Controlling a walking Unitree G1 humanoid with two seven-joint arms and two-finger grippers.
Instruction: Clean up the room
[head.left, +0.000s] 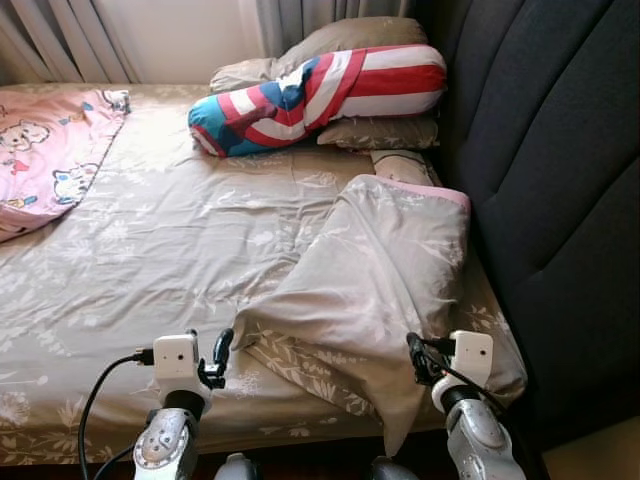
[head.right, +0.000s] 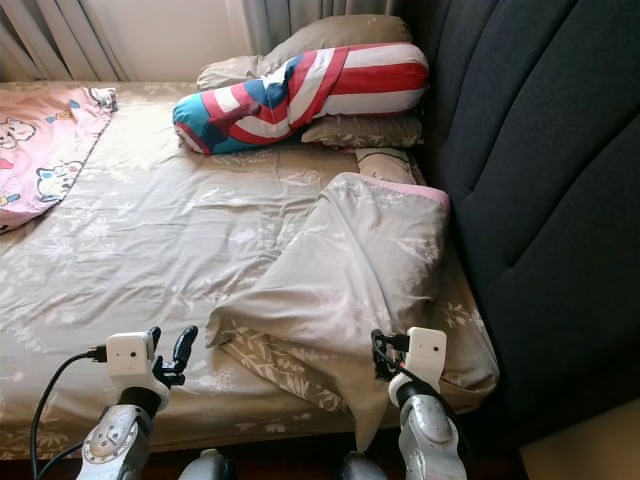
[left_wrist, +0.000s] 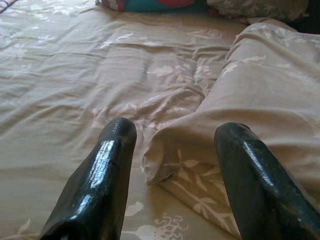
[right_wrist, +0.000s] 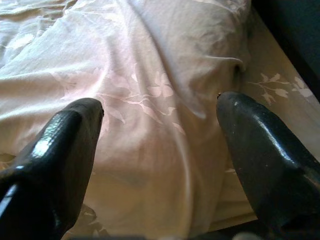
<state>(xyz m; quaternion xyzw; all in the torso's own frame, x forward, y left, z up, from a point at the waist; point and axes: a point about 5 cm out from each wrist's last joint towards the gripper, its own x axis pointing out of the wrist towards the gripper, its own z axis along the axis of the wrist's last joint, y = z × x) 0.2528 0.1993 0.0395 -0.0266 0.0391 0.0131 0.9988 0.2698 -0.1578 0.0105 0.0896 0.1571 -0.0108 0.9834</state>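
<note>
Left wrist view has the left gripper spread wide with nothing between its fingers, poised just above the bed sheet. The near corner of the folded-over blanket lies right between and just past the fingertips, though whether it is touched is hard to tell from this angle. On the other side, the right gripper is also wide apart and holds nothing, hovering over the blanket's lower edge where it hangs off the mattress.

From the head camera, both grippers sit at the near edge of the bed, the left gripper at the blanket's near left corner and the right gripper at its right side, close to the dark padded headboard. The blanket lies loosely folded and mostly flat, with a few creases, and runs back towards the pillows. Farther off, a red, white and blue striped bolster rests on beige pillows against the headboard. A pink cartoon-print cover lies at the far left, well apart from both grippers, with curtains behind it.
</note>
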